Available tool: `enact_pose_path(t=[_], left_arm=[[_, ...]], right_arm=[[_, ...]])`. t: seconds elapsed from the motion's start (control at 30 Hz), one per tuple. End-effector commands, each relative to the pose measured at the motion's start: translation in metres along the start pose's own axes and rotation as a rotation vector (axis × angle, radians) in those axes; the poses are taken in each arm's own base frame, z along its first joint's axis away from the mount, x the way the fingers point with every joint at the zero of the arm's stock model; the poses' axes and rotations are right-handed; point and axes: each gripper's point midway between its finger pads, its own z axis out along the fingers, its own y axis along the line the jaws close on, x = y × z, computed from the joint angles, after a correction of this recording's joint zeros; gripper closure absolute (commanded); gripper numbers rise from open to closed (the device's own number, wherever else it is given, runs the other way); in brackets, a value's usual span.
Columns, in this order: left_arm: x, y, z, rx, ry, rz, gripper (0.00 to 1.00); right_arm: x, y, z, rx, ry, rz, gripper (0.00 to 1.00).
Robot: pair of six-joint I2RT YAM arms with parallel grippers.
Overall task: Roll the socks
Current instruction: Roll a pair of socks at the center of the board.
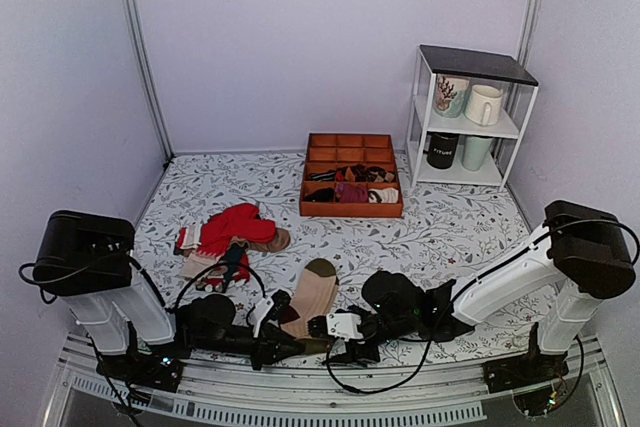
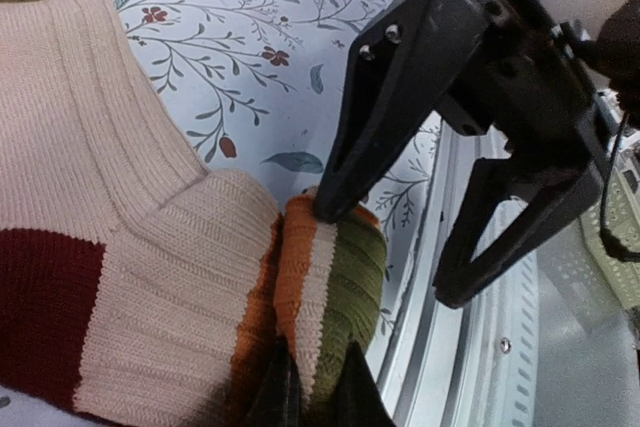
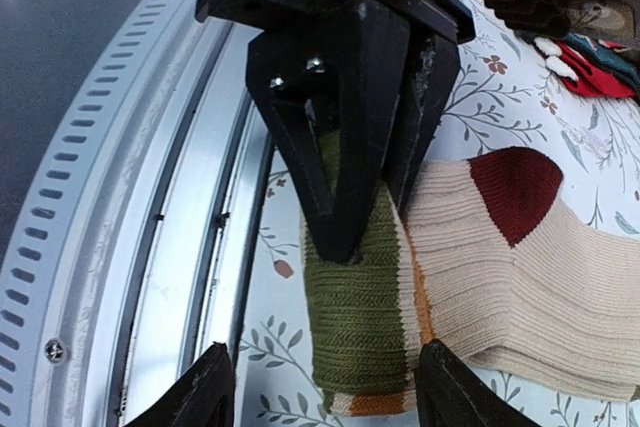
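The socks [image 1: 312, 295] lie at the middle of the counter's near edge, green toe pointing to the far edge. The left claw [image 2: 318, 399] is pinching the stripy end, which looks folded over. The right claw [image 3: 328, 387] is spread wide, with one finger on each side of that same end. I think the roll is only just begun. The left claw should grip tight and turn slowly, so the fold does not slip out.

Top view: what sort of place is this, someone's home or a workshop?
Probably a robot test booth, not a home: bare walls with metal posts, two arms bolted to an edge rail, and props like socks and a shelf of mugs.
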Motion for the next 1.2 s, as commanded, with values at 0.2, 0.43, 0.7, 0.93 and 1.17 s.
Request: enact_pose_path(t=[0.2, 0.43, 0.7, 0.93, 1.17], left_arm=[[0.075, 0.037, -0.016, -0.115, 0.273, -0.070, 1.00], [0.073, 0.036, -0.015, -0.101, 0.271, -0.065, 1.00], [0.017, 0.002, -0.021, -0.027, 0.093, 0.162, 0.82], [-0.009, -0.039, -0.039, -0.029, -0.017, 0.456, 0.64], [-0.001, -0.040, -0.037, -0.046, -0.021, 0.489, 0.62]], right_arm=[[0.000, -0.016, 0.019, 0.076, 0.031, -0.056, 0.46], [0.016, 0.000, 0.024, -0.015, 0.089, 0.005, 0.80], [0.015, 0.031, 0.021, -0.212, 0.171, 0.145, 0.86], [0.013, 0.019, 0.011, -0.367, 0.299, 0.348, 0.86], [0.025, 0.009, 0.023, -0.429, 0.371, 0.536, 0.85]])
